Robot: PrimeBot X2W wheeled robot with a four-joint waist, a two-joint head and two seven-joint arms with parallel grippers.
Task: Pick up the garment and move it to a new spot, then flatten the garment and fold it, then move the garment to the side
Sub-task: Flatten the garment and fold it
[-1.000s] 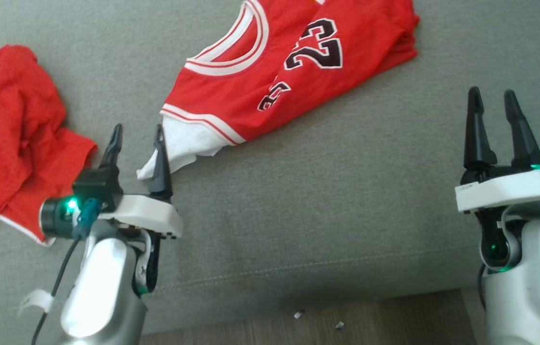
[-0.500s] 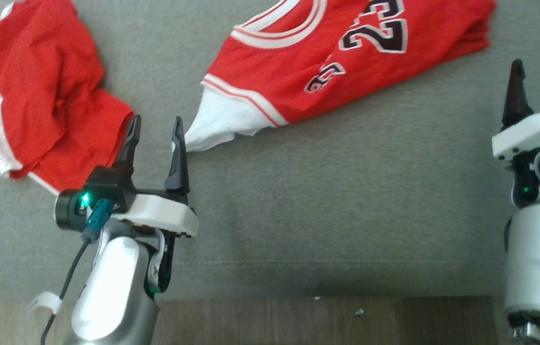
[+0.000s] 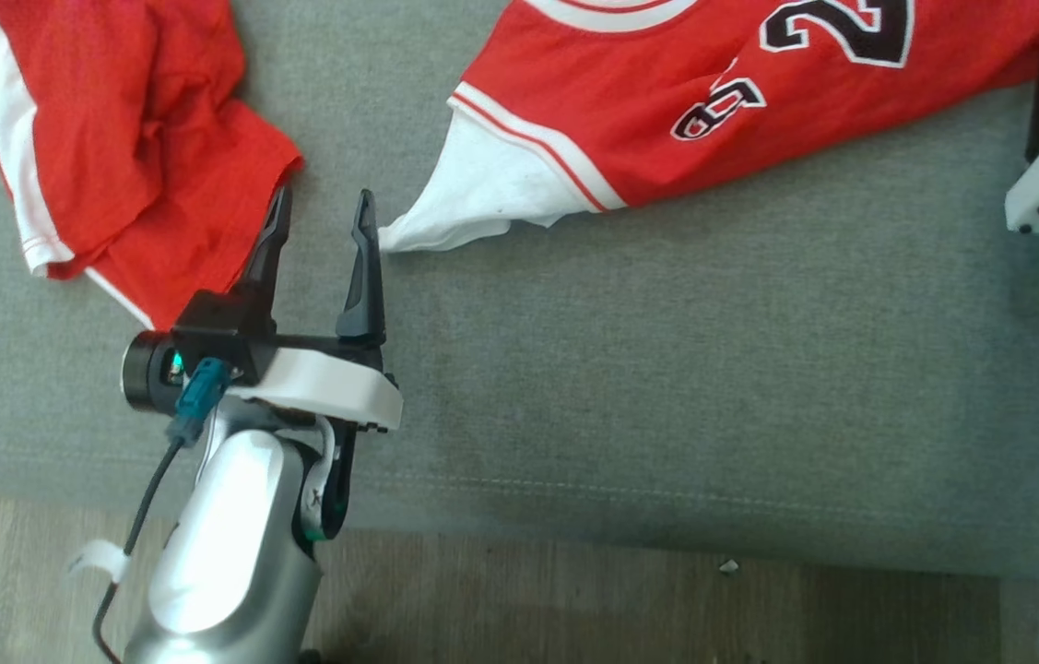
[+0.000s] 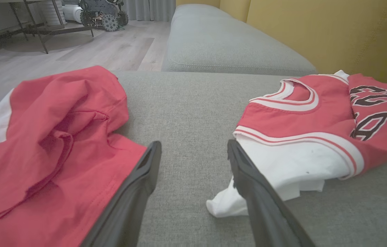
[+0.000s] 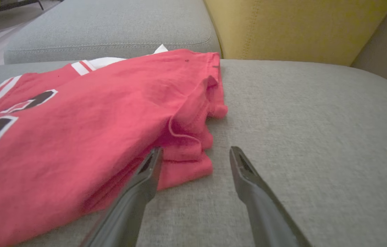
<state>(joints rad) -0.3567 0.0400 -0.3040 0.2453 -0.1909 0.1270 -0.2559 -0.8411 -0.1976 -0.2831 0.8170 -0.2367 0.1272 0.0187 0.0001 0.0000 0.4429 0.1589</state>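
**Both arms at the jersey's ends, nothing gripped yet**

Nearest: a strip of wooden floor (image 3: 574, 599) with a few pale crumbs (image 3: 728, 566), then the front seam of the grey sofa seat (image 3: 667, 387).

The left gripper (image 3: 322, 198) has its jaws wide and empty over bare cushion. Its right finger is just beside the white corner (image 3: 482, 198) of the red jersey (image 3: 713, 101). The right gripper (image 5: 196, 151) also has its jaws wide and empty. Its left finger overlaps the jersey's bunched hem end in the right wrist view; contact cannot be told.

Change over the last second: the head camera has swung, so the whole scene slid in view. That is no motion of the cloth. Relative to the cloth, the right gripper was well apart from the jersey and now sits at its end. The left finger was over the white corner and is now beside it. The jersey's lie looks unchanged.

Reading: the pick-up has not begun. The arms bracket the jersey, probably for a two-handed lift.

In the way: a second red garment (image 3: 141, 138), crumpled, lies close against the left gripper's outer finger, so the wrong cloth could be caught. The hem end is several layers thick.

Farther: another grey cushion (image 4: 227, 44), the yellow backrest (image 5: 299, 27), and a wheeled machine (image 4: 100, 13) on the far floor.
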